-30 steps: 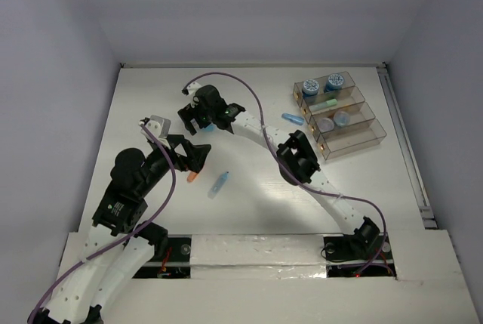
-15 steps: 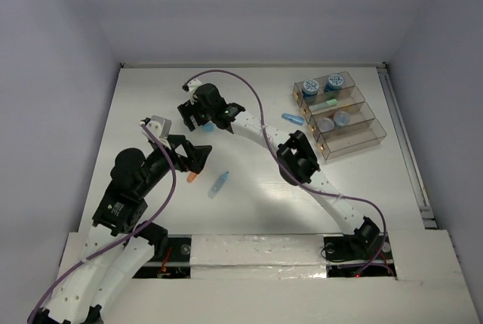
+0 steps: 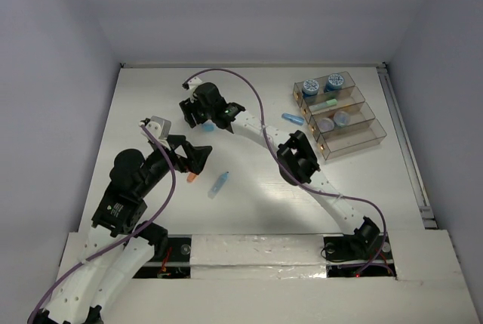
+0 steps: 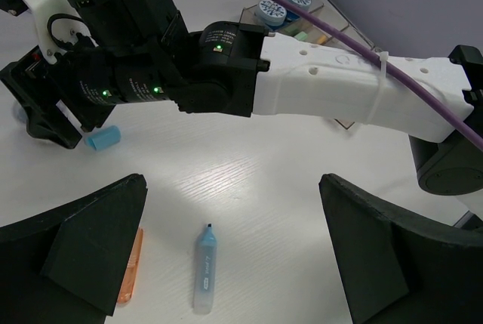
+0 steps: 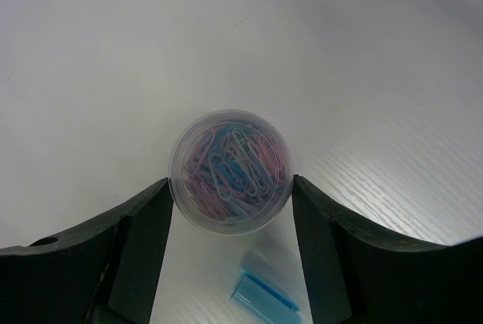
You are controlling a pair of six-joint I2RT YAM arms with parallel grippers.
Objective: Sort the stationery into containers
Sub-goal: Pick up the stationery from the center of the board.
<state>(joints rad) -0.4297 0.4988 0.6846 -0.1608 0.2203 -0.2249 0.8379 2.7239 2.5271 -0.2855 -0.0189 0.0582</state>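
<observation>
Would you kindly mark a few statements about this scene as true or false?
1. The right pincer clasps a jar of paper clips. True.
2. The left pincer holds the orange stick. False: it is open, and the stick lies on the table.
3. Two blue rolls sit in the farthest bin. True.
4. The light-blue stick by the orange one stands upright. False: it lies flat.
</observation>
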